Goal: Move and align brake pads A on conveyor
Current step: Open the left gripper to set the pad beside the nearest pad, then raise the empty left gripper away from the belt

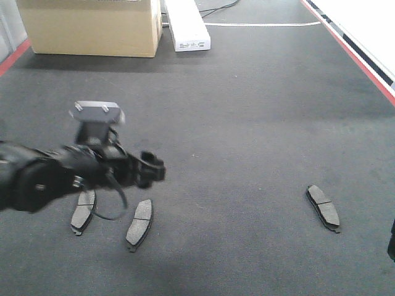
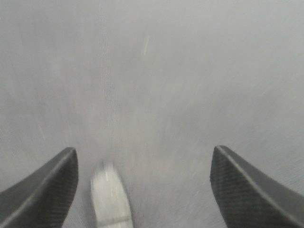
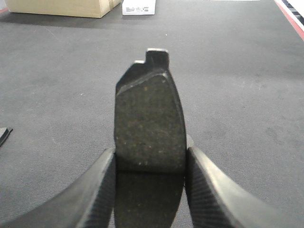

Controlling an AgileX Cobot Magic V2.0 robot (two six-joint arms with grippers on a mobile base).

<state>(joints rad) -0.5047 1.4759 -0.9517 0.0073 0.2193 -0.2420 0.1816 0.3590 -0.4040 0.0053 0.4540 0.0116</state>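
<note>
On the dark conveyor lie three brake pads A: two side by side at the front left and one at the front right. My left gripper is moving fast, open, well above and behind the left pair. The blurred left wrist view shows its fingers wide apart, with one pale-looking pad on the belt below, nearer the left finger. My right gripper is shut on another brake pad, held flat and pointing forward above the belt. Only a dark sliver of the right arm shows in the front view.
A cardboard box and a white box stand at the belt's far end. Red edge strips run along the right and left sides. The tip of a pad shows at the right wrist view's left edge.
</note>
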